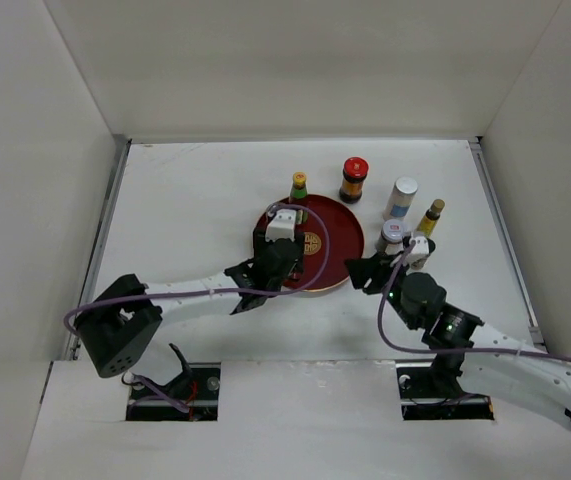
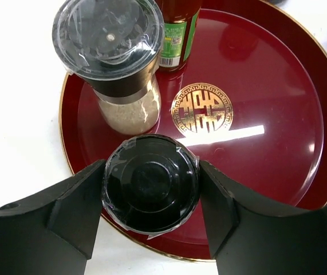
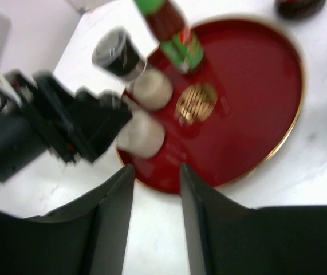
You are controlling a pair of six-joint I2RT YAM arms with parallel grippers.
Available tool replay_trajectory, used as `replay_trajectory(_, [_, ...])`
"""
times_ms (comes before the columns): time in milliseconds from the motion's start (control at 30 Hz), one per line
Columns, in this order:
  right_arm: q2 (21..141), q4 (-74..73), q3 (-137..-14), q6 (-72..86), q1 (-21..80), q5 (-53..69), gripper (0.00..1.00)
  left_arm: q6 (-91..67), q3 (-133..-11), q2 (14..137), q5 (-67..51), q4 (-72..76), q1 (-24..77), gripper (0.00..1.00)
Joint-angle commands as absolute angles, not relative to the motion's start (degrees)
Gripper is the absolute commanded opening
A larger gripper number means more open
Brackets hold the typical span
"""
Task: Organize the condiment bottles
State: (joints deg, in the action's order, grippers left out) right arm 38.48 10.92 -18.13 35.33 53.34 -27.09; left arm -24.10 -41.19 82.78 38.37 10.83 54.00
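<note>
Treat the jar (image 2: 150, 183), being released now by the left gripper (image 2: 152, 179) at the tray (image 2: 266, 74) edge, as probably rigid, slippery, breakable glass, taking hold just under the lid, with the right gripper (image 3: 156, 189) parted and empty.

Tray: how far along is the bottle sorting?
Done: a clear-lidded grinder and a green-labelled bottle stand on the red tray. In hand: the left gripper is releasing a black-lidded jar over the tray's near rim. To go: the red-lidded jar, white shaker, slim yellow-capped bottle and silver-lidded jar stand off it; the right gripper is empty.
</note>
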Motion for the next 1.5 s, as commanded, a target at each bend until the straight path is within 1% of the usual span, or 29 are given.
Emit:
replay_trajectory(0, [41.56, 8.97, -27.14, 31.30, 49.45, -30.58, 0.53, -23.73, -40.08, 80.69, 37.27, 16.26, 53.31, 0.58])
replay_trajectory(33, [43.23, 8.70, -29.07, 29.98, 47.35, -30.24, 0.59, -23.73, -39.56, 80.16, 36.83, 16.43, 53.30, 0.63])
replay_trajectory(67, [45.07, 8.18, -31.27, 28.75, 44.98, -29.71, 0.66, -23.73, -39.12, 79.37, 36.22, 16.61, 53.22, 0.71])
replay_trajectory(100, [47.00, 7.48, -33.46, 27.87, 42.78, -28.92, 0.73, -23.73, -38.68, 78.06, 35.25, 16.70, 53.22, 0.81])
replay_trajectory(133, [49.11, 6.77, -35.92, 26.90, 40.41, -27.87, 0.79, -23.82, -38.24, 76.31, 34.72, 16.79, 53.56, 0.88])
replay_trajectory(167, [51.31, 6.07, -38.47, 25.85, 37.95, -26.64, 0.82, -23.82, -37.45, 74.03, 34.80, 17.14, 54.00, 1.00])
replay_trajectory(267, [58.68, 4.31, -46.29, 23.83, 31.61, -22.95, 0.91, -24.08, -32.98, 64.55, 35.68, 22.30, 54.18, 1.00])
replay_trajectory(400, [71.16, 0.36, -57.63, 21.63, 25.98, -19.16, 0.96, -24.35, -23.32, 52.58, 39.71, 36.96, 53.31, 1.00])
replay_trajectory(533, [82.24, -2.37, -67.48, 19.25, 24.04, -19.69, 1.00, -24.52, -15.22, 46.85, 45.43, 45.95, 49.71, 1.00])
replay_trajectory(633, [89.19, -3.33, -73.63, 17.58, 23.42, -19.95, 1.00, -27.23, -11.08, 48.07, 47.54, 49.47, 46.46, 1.00])
replay_trajectory(767, [96.84, -5.71, -80.49, 16.44, 22.11, -20.74, 1.00, -30.67, -10.02, 53.43, 47.29, 50.27, 44.78, 1.00])
replay_trajectory(900, [102.03, -6.24, -84.63, 16.35, 21.05, -19.78, 1.00, -31.64, -9.58, 57.03, 47.29, 52.03, 44.34, 1.00])
replay_trajectory(1067, [108.09, -7.29, -89.81, 15.64, 20.35, -17.58, 1.00, -31.73, -8.96, 58.53, 47.29, 53.52, 43.02, 1.00])
replay_trajectory(1233, [112.49, -8.35, -93.33, 15.64, 19.56, -15.91, 1.00, -31.99, -9.23, 61.08, 46.94, 54.05, 42.32, 1.00])
replay_trajectory(1467, [115.75, -9.14, -93.96, 16.26, 19.55, -15.73, 1.00, -32.26, -9.76, 63.46, 45.44, 54.84, 41.88, 1.00])
